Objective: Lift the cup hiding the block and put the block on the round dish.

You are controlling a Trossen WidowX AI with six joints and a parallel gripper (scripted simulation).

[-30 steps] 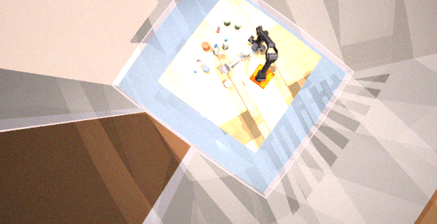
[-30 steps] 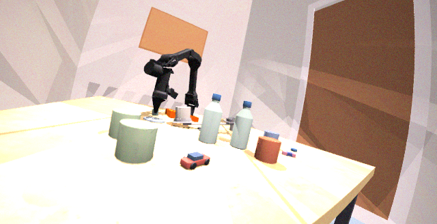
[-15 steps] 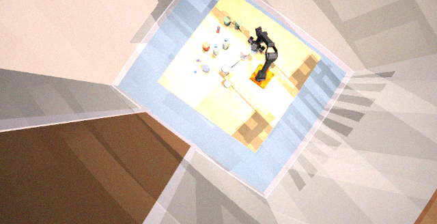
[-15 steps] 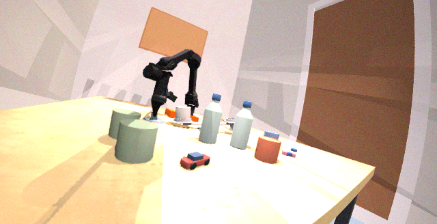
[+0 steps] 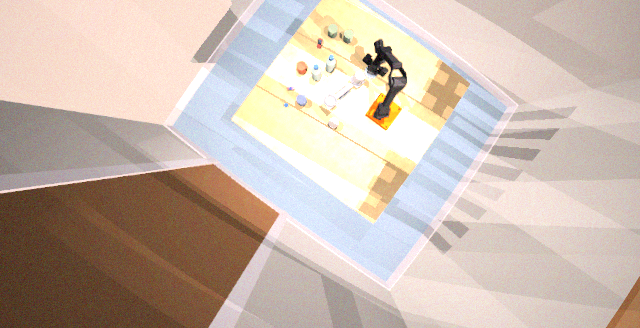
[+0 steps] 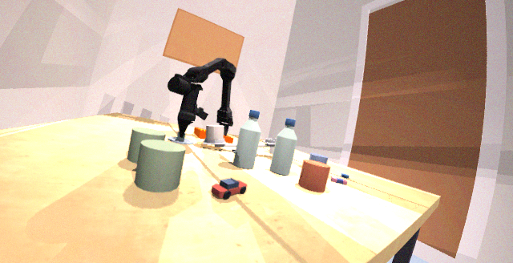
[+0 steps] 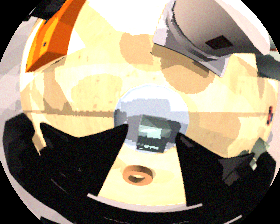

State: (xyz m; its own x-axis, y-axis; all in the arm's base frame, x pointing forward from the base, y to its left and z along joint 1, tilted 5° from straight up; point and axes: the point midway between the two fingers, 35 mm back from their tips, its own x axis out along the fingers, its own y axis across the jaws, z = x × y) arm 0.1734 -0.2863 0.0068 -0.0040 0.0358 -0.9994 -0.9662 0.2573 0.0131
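Note:
My gripper point(image 5: 373, 68) point(image 6: 181, 135) point(image 7: 153, 131) is open, low over the round dish point(image 6: 191, 141) point(image 7: 125, 102). The dark grey-green block point(image 7: 152, 133) sits over the dish between the fingertips, with a visible gap on each side; it appears to rest there. One white cup point(image 5: 359, 78) point(image 6: 215, 134) point(image 7: 206, 25) stands on the near end of the balance point(image 5: 344, 92) point(image 7: 223, 66), beside the dish. The balance's other end holds no cup. Another whitish cup point(image 5: 333, 124) stands on the table, off the balance. No cup is above the dish.
An orange base plate point(image 5: 391, 112) point(image 7: 51, 42) carries the arm. A tan ring point(image 7: 126, 176) lies near the dish. Two bottles point(image 6: 247, 144) point(image 6: 284, 151), two green cylinders point(image 6: 148, 135) point(image 6: 160, 167), a red car point(image 6: 229, 188) and a red cylinder point(image 6: 314, 176) stand farther off.

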